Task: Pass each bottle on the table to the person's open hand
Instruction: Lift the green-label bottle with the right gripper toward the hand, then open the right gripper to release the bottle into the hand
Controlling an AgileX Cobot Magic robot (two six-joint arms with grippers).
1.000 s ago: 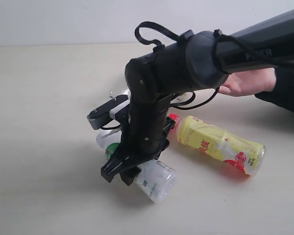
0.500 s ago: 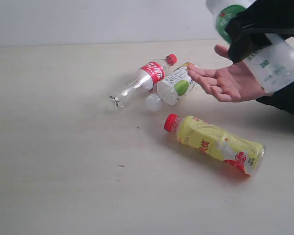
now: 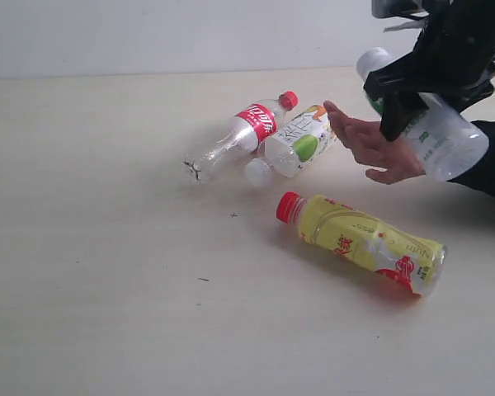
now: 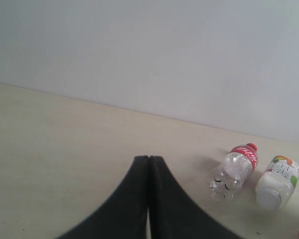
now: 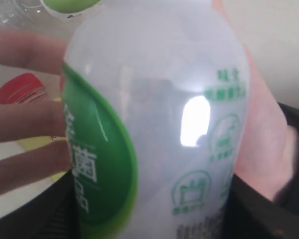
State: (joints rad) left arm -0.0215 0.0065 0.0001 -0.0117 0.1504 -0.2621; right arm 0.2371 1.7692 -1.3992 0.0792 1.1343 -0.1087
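Right gripper (image 3: pixel 422 97): jaws spread wide, clamped around the whitish green-labelled bottle (image 3: pixel 437 142); at 2 o'clock in the exterior view.
Whitish green-labelled bottle: lifted off the table (image 3: pixel 107 247), tilted, white cap towards 11 o'clock, just over the person's hand (image 3: pixel 371 145); contact with the palm not clear.
Person's hand: open, fingers pointing to 9 o'clock.
Left gripper (image 4: pixel 148 162): jaws pressed fully together, holding nothing.
Red-label bottle (image 3: pixel 239 136): lying on the table at 12 o'clock, red cap towards 1 o'clock.
Fruit-label bottle (image 3: pixel 295 147): lying just beside it, at 1 o'clock.
Yellow bottle (image 3: pixel 363 242): lying on the table at 4 o'clock, red cap towards 10 o'clock.
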